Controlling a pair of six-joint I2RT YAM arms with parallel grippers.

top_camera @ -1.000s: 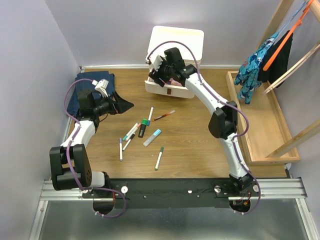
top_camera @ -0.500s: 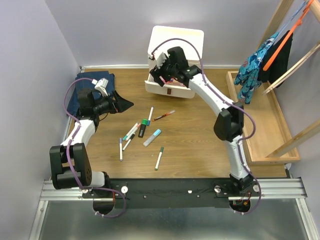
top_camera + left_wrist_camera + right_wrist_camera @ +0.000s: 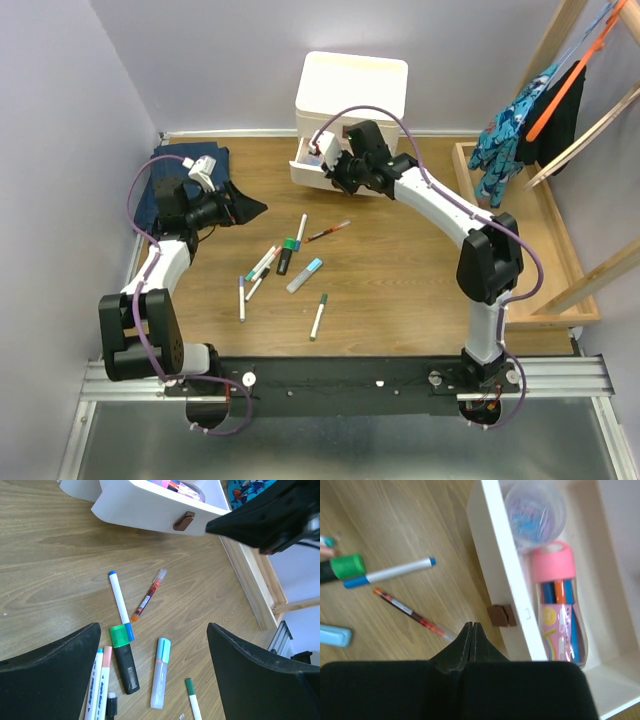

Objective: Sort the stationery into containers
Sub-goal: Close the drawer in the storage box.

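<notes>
Hovering just in front of the open drawer, the right gripper shows fingers pressed together, empty; a jar and pink pen case lie inside. Meanwhile the left gripper gapes wide above loose pens on the table. Looks like a fetch comes next: spread the fingers, drop onto the red pen.

You are working in a robotics lab cell dressed up as a bit of home. Plain lavender walls box in a wood-grain tabletop. A bare aluminium rail with a black mounting plate runs along its near edge, carrying the white-and-black left arm and right arm with loose purple cables. The props are domestic: folded blue jeans, a pale wooden clothes rack hung with patterned blue garments, a cream-white plastic drawer cabinet, and scattered pens and markers.
</notes>
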